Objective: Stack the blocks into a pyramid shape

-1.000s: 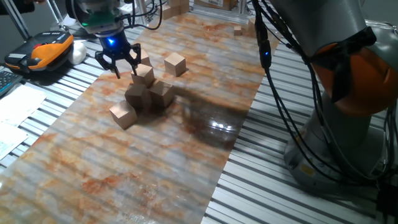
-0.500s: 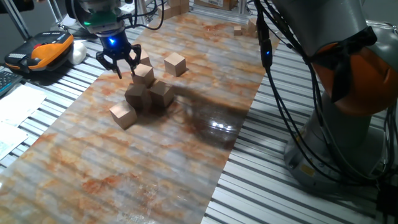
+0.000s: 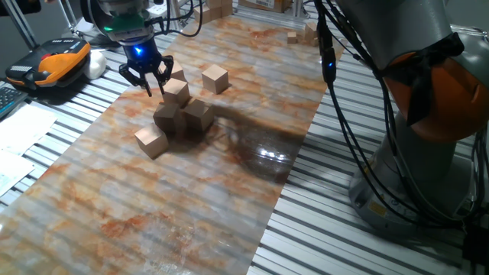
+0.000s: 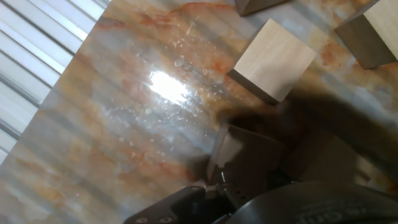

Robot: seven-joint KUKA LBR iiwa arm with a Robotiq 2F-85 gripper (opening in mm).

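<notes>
Pyramid's maybe halfway: a cluster of blocks [image 3: 183, 114] sits mid-mat with no block on top [image 3: 177, 91], a loose block [image 3: 151, 140] at its 7 o'clock and another [image 3: 215, 77] at 1 o'clock not stacked yet. The gripper [image 3: 145, 74] hangs at the pile's 10 o'clock, fingers nearly shut, holding nothing. Small wooden pieces [image 3: 293, 36] far off and a yellow handset [image 3: 58, 59] aren't in the way; the tight cluster is the tricky bit.
</notes>
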